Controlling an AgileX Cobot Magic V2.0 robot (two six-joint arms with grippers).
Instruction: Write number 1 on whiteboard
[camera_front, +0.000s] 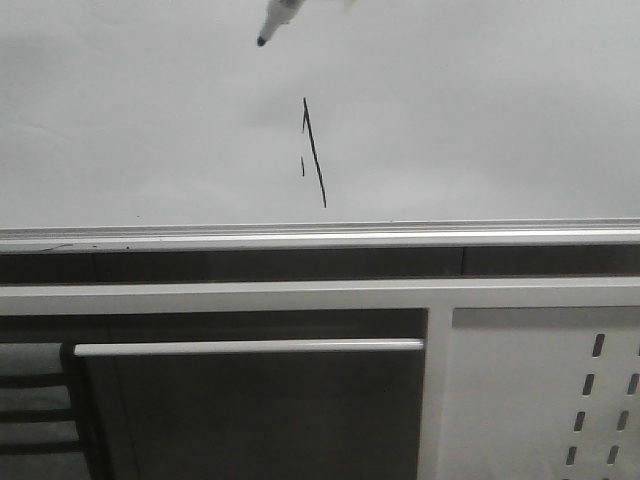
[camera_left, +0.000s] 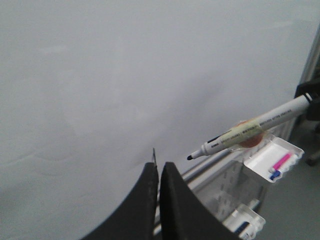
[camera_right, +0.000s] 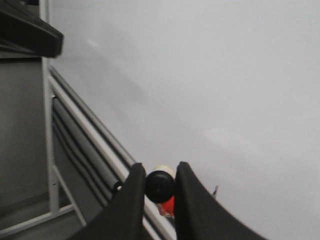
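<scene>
The whiteboard (camera_front: 480, 120) fills the upper half of the front view, with its silver rail (camera_front: 320, 236) below. The number 1 (camera_front: 314, 150) is drawn on it in thin black, slanted, with a tiny dash at its left. A white marker (camera_front: 275, 20) hangs above and left of the number, its black tip off the board. My right gripper (camera_right: 160, 172) is shut on the marker's black rear end (camera_right: 159, 187). My left gripper (camera_left: 159, 170) is shut and empty near the board, the marker (camera_left: 250, 131) to its side. Neither gripper shows in the front view.
A white panel with slots (camera_front: 545, 400) and a dark frame with a white bar (camera_front: 250, 347) stand below the board's rail. In the left wrist view a small clear tray (camera_left: 272, 159) holds pink and blue items.
</scene>
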